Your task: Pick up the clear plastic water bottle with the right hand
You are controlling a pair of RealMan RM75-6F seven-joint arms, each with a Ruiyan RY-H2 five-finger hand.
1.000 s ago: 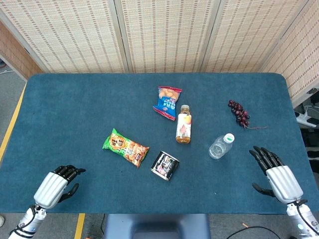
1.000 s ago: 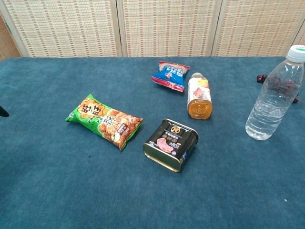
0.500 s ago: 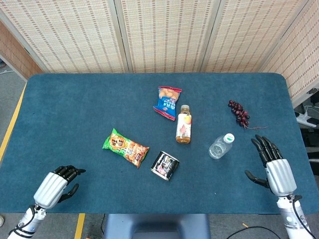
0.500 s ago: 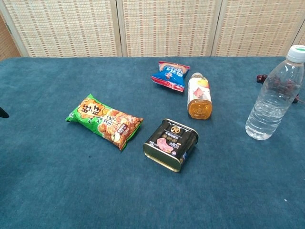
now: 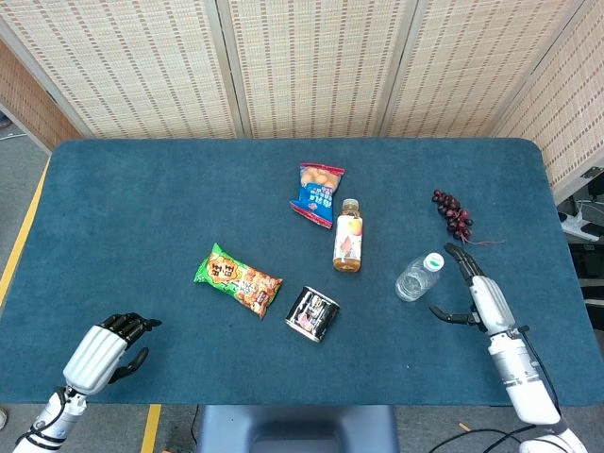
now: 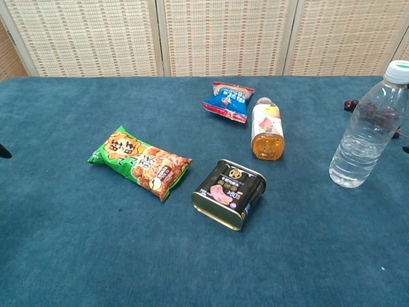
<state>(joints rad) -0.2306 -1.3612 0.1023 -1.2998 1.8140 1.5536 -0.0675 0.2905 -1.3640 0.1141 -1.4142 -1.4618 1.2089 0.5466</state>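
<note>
The clear plastic water bottle (image 5: 417, 276) with a white cap stands upright on the blue table, right of centre; the chest view has the water bottle (image 6: 369, 128) at the right edge. My right hand (image 5: 475, 293) is just right of the bottle, turned edge-on, thumb out toward it, a small gap between them, holding nothing. My left hand (image 5: 106, 345) sits at the near left corner with fingers curled in, empty. In the chest view only dark fingertip slivers show at the frame edges.
An orange juice bottle (image 5: 348, 237) lies left of the water bottle. A blue snack packet (image 5: 315, 192), a green snack bag (image 5: 238, 279) and a black tin (image 5: 312, 312) sit around the middle. Dark grapes (image 5: 454, 216) lie behind my right hand.
My right hand has moved left and forward toward the water bottle and rolled from palm-down to edge-on. The left hand and the bottle have stayed put.
</note>
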